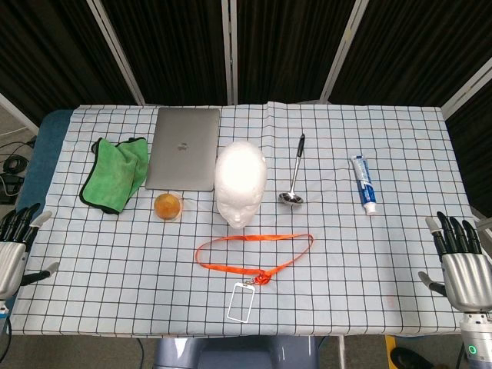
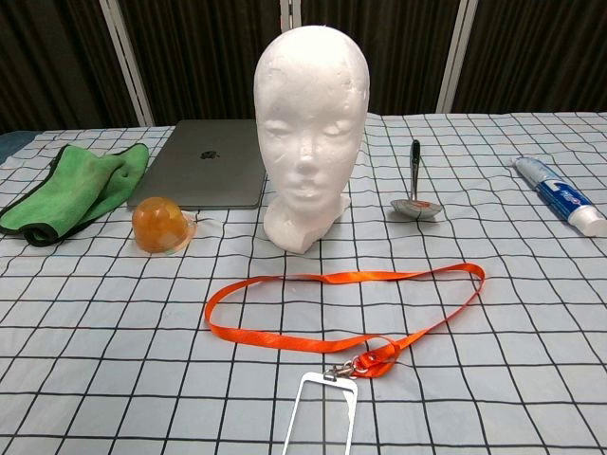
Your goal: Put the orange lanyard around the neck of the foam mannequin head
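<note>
Orange lanyard [image 1: 254, 254] lies flat on the tabletop [image 1: 384, 261] in a long closed loop, just at 6 o'clock of the foam mannequin head [image 1: 241, 181], near it but apart. Strap ends meet at a metal clip with a clear badge holder [image 1: 241, 301] attached, nearest the front edge; whether the holder carries a card cannot be told.

Mannequin head stands upright at centre, face toward the robot, neck bare.

At its 9 o'clock, a small orange dome-shaped object [image 1: 168, 206]; contents not readable. At 10 o'clock, a closed grey laptop [image 1: 184, 147], its front corner close to the head. Further toward 9 o'clock, a crumpled green cloth [image 1: 115, 174] just beside the laptop. At 3 o'clock, a metal ladle [image 1: 293, 174], bowl toward the front. Beyond it, a toothpaste tube [image 1: 364, 183], well apart.

Open checkered cloth lies either side of the lanyard, out to both side edges.

Left hand [image 1: 15, 246] at the left edge, fingers spread, holding nothing. Right hand [image 1: 460, 261] at the right edge, fingers released and apart. Both well apart from the lanyard.
</note>
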Available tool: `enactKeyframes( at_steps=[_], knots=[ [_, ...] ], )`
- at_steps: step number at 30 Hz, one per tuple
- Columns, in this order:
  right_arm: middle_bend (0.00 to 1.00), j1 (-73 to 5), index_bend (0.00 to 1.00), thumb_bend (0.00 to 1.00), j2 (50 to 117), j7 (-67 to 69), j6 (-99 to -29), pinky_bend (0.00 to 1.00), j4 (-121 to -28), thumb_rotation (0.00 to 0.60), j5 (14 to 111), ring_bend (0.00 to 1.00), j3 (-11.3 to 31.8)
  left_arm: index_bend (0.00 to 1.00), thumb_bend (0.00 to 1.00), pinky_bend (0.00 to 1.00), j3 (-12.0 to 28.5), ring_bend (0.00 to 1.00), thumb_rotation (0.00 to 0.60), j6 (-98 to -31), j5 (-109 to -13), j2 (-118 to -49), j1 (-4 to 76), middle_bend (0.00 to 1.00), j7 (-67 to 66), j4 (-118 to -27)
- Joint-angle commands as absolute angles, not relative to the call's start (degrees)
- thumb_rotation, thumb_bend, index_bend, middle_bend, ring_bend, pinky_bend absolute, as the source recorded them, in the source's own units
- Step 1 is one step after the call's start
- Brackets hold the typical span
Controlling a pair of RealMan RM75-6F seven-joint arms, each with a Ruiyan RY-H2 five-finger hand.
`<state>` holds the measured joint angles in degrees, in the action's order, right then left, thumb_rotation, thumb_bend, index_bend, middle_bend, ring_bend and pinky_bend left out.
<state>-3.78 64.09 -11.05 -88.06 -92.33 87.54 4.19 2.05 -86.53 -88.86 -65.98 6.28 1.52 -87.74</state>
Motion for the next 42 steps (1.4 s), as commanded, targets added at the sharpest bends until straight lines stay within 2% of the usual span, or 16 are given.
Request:
enactKeyframes(
  at_steps=[1,7,12,20,23,26,34,42],
  knots=[
    [0.00,-3.75,0.00,0.00,63.99,-11.03,-87.79,0.00,-92.50,0.600,87.13,0.00,4.23,0.00,0.00,0.00,2.01,0.00,0.600,-86.44,-88.78,-66.04,6.26,0.00,1.39,-87.78],
    [0.00,-4.22,0.00,0.00,63.76,-10.29,-85.53,0.00,-93.44,0.600,85.74,0.00,4.03,0.00,0.00,0.00,1.90,0.00,0.600,-86.18,-88.56,-66.31,6.24,0.00,1.25,-87.43],
    [0.00,-8.97,0.01,0.00,62.70,-9.51,-76.51,0.00,-95.32,0.600,83.17,0.00,4.98,0.00,0.00,0.00,2.15,0.00,0.600,-85.38,-88.10,-66.99,6.73,0.00,-0.22,-87.43],
    [0.00,-21.01,0.31,0.02,66.26,-9.85,-60.91,0.00,-93.25,0.600,80.44,0.00,9.01,0.00,0.00,0.00,2.60,0.00,0.600,-83.38,-87.11,-68.60,7.90,0.00,-1.48,-85.53],
    [0.00,-25.58,0.38,0.09,70.03,-11.01,-55.13,0.00,-90.37,0.600,77.71,0.00,10.37,0.00,0.00,0.00,2.74,0.00,0.600,-82.68,-86.55,-69.49,8.22,0.00,-1.67,-84.21],
    [0.00,-28.97,0.41,0.13,74.14,-13.86,-51.43,0.00,-87.67,0.600,74.92,0.00,11.04,0.00,0.00,0.00,3.05,0.00,0.600,-82.00,-85.78,-70.26,8.55,0.00,-1.65,-83.12],
    [0.00,-33.98,0.42,0.21,81.72,-22.36,-48.15,0.00,-83.62,0.600,67.26,0.00,11.79,0.00,0.00,0.00,3.15,0.00,0.600,-81.30,-85.43,-71.26,9.03,0.00,-0.97,-81.30],
    [0.00,-36.56,0.45,0.25,86.66,-28.86,-48.23,0.00,-81.77,0.600,61.04,0.00,11.44,0.00,0.00,0.00,3.08,0.00,0.600,-80.86,-85.06,-71.15,9.14,0.00,-0.74,-81.32]
  ],
)
